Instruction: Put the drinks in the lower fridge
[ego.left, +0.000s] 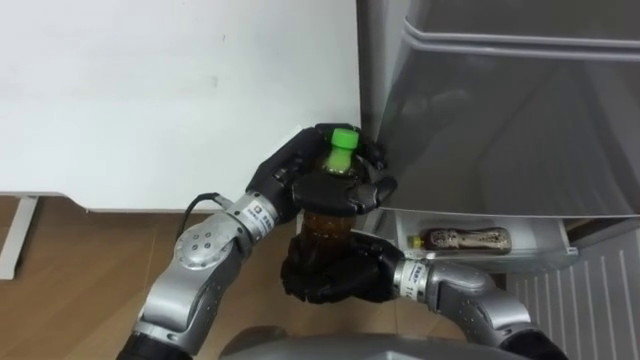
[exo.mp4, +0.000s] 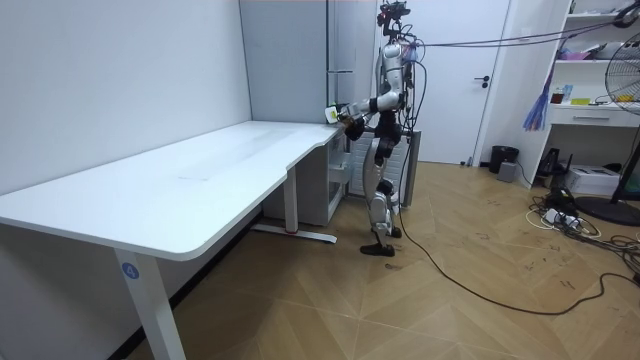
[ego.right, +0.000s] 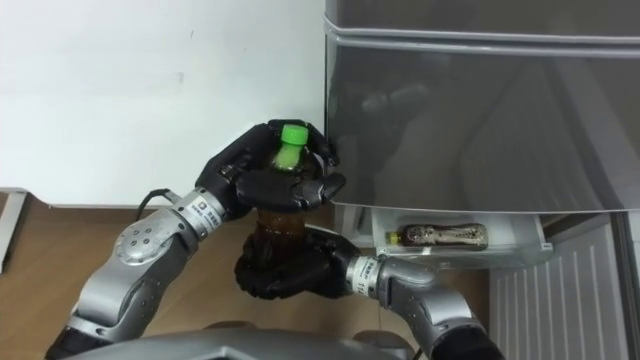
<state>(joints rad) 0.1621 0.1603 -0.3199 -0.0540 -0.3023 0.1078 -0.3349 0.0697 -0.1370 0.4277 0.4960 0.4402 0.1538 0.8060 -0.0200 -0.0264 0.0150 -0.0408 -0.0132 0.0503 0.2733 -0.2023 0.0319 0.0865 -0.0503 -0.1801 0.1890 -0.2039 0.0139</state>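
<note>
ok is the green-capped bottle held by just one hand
No, the left hand curls round the bottle near its cap and the right hand grips its base.

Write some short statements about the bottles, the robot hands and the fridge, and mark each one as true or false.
1. The held bottle has a green cap. True.
2. Only the left robot hand holds it. False: the left robot hand grips it near the top and the right robot hand grips its base.
3. A second bottle lies on its side in the open lower fridge. True.
4. The held bottle stands on the white desk. False: it is held in the air beside the desk's corner, in front of the fridge.
5. The robot kneels. False: in the room view it stands upright at the desk's far end.
</note>
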